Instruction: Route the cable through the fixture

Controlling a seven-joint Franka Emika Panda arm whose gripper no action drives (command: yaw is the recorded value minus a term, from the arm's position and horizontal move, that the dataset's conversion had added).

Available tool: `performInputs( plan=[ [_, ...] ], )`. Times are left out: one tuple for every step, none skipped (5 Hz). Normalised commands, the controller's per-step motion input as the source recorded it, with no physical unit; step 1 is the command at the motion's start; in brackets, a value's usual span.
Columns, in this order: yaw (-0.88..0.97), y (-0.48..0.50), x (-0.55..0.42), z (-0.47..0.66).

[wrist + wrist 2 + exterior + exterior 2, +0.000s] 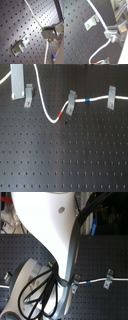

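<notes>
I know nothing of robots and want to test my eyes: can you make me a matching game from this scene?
1 red band
2 blue band
3 leftmost clip in the first exterior view
4 claw

A shut on the cable
B no cable through it
C between middle clip and right clip
D on the sag below the middle clip

Pairs: 1-D, 2-C, 3-B, 4-A
</notes>
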Motion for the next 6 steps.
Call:
performInputs(
  plan=[
    [0.00, 0.003, 0.013, 0.00],
    [0.00, 0.008, 0.038, 0.00],
    [-0.42, -0.129, 0.021, 0.45],
    [-0.14, -0.246, -0.084, 0.51],
    [-0.10, -0.229, -0.095, 0.46],
    [-0.09, -0.224, -0.094, 0.39]
  ],
)
